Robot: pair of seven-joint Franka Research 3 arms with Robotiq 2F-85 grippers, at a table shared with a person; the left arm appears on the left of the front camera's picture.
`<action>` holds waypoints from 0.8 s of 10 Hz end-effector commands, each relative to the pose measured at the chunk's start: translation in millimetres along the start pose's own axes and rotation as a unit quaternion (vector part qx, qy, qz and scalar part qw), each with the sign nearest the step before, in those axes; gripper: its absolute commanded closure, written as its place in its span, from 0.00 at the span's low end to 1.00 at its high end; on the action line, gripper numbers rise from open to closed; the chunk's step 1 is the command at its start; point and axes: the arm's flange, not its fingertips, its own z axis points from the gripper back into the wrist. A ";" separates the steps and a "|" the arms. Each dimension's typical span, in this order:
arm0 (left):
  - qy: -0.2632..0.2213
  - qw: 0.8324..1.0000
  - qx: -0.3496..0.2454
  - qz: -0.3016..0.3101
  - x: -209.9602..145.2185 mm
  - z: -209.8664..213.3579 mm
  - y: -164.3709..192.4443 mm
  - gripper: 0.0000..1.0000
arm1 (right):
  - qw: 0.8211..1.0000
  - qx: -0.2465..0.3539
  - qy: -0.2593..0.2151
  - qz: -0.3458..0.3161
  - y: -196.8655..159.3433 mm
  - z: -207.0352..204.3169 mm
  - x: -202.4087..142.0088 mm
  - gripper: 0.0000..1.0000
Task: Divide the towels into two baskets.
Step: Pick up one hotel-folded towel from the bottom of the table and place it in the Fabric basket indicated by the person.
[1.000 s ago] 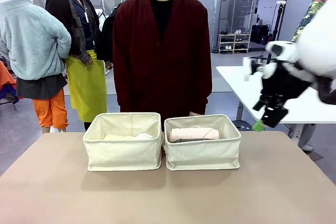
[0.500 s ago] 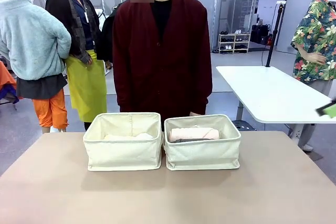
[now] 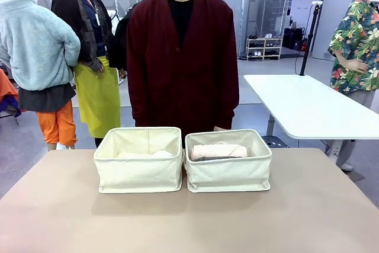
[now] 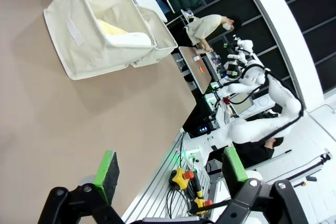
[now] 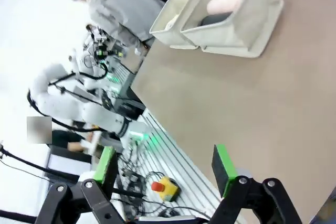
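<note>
Cream canvas makes up the two baskets, which sit side by side and touching near the far edge of the tan tabletop (image 3: 189, 217), right in front of a person in a dark red cardigan (image 3: 180, 63). Left basket (image 3: 140, 173) holds a pale yellow towel (image 3: 131, 154) with a white towel (image 3: 161, 153) beside it, both lying low below the rim. Right basket (image 3: 228, 173) holds a cream-pink towel (image 3: 218, 151) lying crosswise on top of a dark grey towel (image 3: 213, 159), of which a thin strip shows. In the left wrist view the left tool (image 4: 170, 174) hangs over the near edge of the tabletop with its green-padded fingers spread wide and nothing between them, well apart from the baskets. In the right wrist view the right tool (image 5: 165, 163) is likewise spread wide and empty near the tabletop's edge.
</note>
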 end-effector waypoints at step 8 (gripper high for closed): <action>0.000 1.000 -0.005 0.003 -2.8 3.3 -5.2 0.00 | 0.999 0.012 -0.018 -0.047 -30.5 2.2 -12.4 0.09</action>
